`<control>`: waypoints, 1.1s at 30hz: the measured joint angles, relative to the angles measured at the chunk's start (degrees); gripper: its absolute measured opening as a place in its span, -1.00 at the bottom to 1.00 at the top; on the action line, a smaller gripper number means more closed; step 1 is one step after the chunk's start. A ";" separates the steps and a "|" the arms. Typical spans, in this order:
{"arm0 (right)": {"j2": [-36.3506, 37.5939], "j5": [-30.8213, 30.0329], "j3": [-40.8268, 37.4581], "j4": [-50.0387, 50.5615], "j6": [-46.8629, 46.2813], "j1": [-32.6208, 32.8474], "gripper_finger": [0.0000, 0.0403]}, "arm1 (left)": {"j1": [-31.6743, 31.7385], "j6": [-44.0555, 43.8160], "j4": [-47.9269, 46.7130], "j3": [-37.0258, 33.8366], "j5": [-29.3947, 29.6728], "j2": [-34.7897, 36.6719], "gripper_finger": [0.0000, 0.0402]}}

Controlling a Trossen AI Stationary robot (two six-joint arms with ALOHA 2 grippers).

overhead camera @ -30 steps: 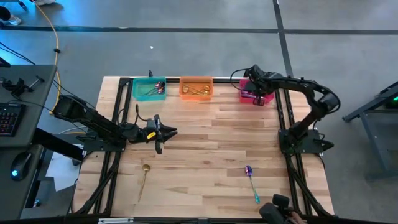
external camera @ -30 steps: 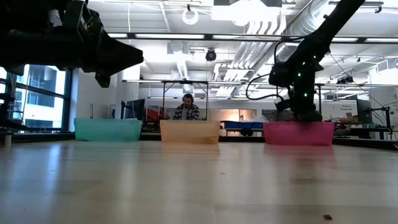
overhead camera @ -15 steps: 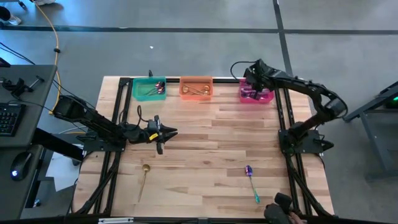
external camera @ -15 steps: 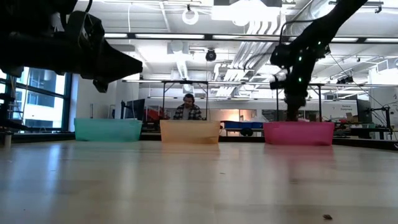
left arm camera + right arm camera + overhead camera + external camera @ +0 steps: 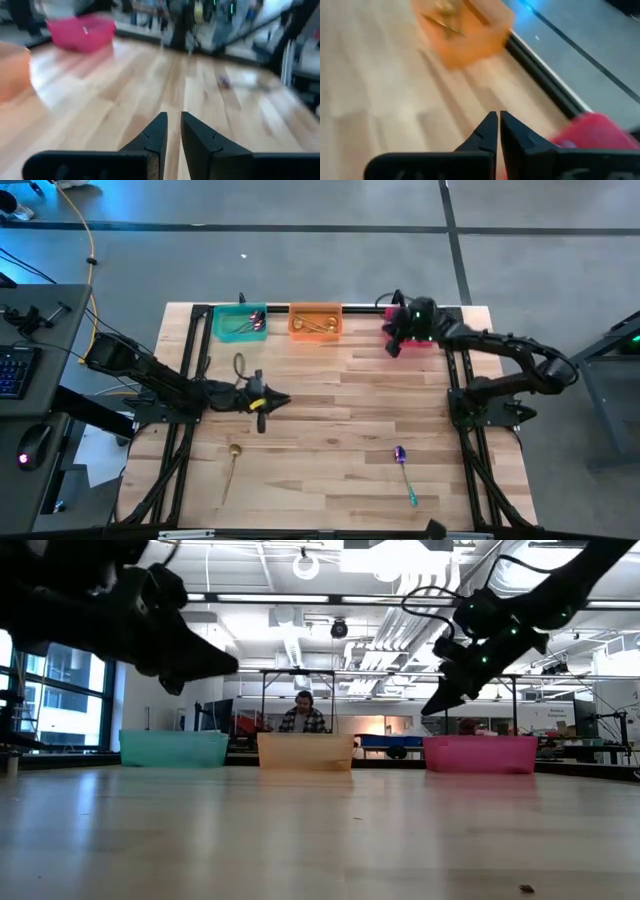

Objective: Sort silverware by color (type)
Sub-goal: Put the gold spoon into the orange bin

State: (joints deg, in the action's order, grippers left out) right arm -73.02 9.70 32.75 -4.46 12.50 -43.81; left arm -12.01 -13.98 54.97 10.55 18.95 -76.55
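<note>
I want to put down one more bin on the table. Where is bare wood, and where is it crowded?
Free: the wide middle between the three bins and the purple-blue spoon. Crowded: the far edge with the green bin, orange bin and pink bin, and near the gold spoon.

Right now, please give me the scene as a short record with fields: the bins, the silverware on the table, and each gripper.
bins: green bin, orange bin, pink bin, in a row at the table's far edge
loose silverware: gold spoon near left; purple-blue spoon near right
left gripper: above the table's left-centre, empty, fingers slightly apart
right gripper: at the pink bin, shut, empty
</note>
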 joint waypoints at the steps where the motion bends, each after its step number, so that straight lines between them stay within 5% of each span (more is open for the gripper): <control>1: 0.17 0.01 -1.59 -3.08 -1.80 1.49 -0.99 | 0.00 0.01 -3.78 1.42 -0.50 0.00 -0.79; 9: 2.19 -5.43 -6.42 -12.45 -9.04 14.60 -1.00 | -0.14 -1.79 -41.61 17.20 -3.28 0.00 -0.80; 17: 2.12 -9.11 -6.42 -17.48 -12.43 25.34 -1.00 | -5.41 -19.38 -70.63 28.23 -9.88 0.00 -0.70; 27: 2.10 -14.01 -6.42 -17.27 -11.04 30.66 -1.00 | -21.05 -49.46 -84.60 31.41 -18.07 0.00 -0.37; 33: 2.08 -14.04 -6.42 -17.13 -11.04 30.66 -1.00 | -27.11 -72.10 -90.68 31.41 -19.13 0.00 -0.34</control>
State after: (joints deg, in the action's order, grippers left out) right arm -70.94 -4.34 26.33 -21.58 1.45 -13.15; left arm -39.12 -86.07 -35.71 41.95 -0.19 -76.55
